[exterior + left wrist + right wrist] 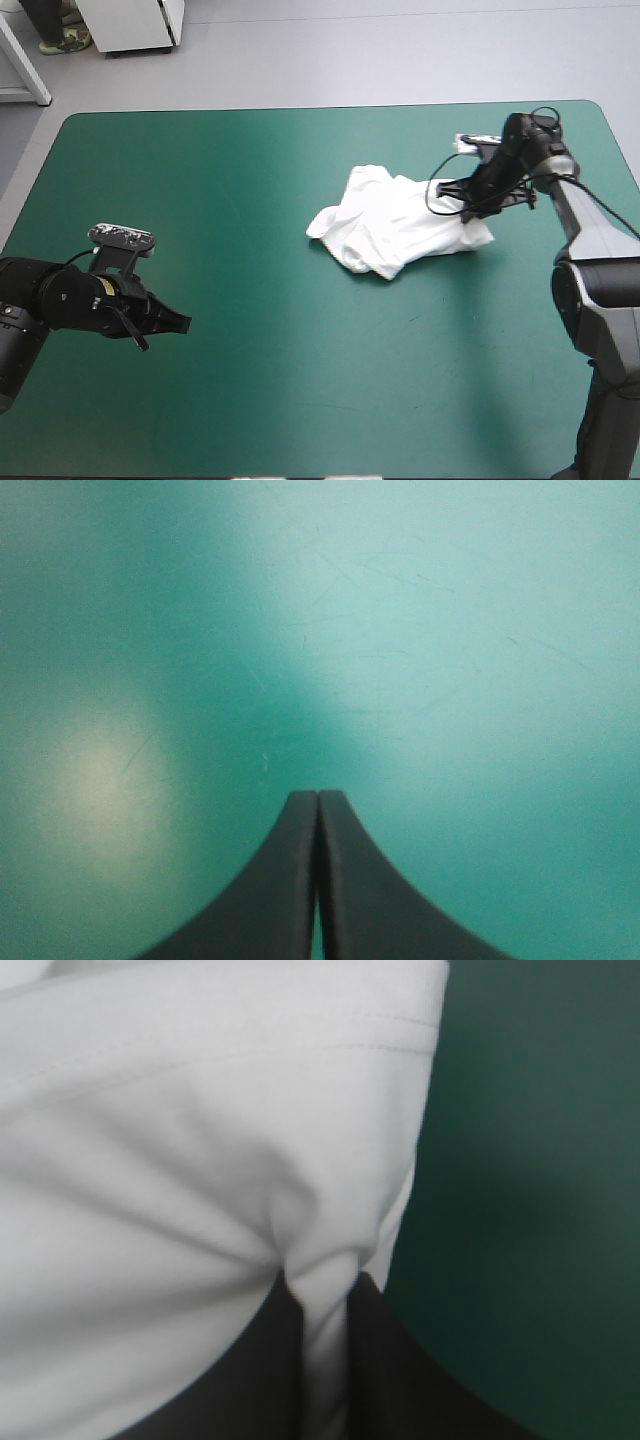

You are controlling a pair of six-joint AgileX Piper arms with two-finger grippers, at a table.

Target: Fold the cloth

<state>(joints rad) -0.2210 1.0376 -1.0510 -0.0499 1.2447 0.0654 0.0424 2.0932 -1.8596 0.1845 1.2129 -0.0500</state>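
Observation:
The white T-shirt (395, 225) lies as a crumpled heap right of the table's middle, toward the far side. My right gripper (462, 208) sits at the heap's right end, shut on the T-shirt. In the right wrist view a pinched fold of the T-shirt (200, 1160) runs between the black fingers (410, 1380), with a stitched hem ahead of them. My left gripper (183, 324) hovers over bare teal-green cover near the table's left side, far from the shirt. Its fingers (280, 880) meet in one pointed arch, shut on nothing.
Teal-green cover (300, 380) stretches wide between the two arms and along the near edge. A white cabinet (130, 25) stands on the floor beyond the table's far left corner.

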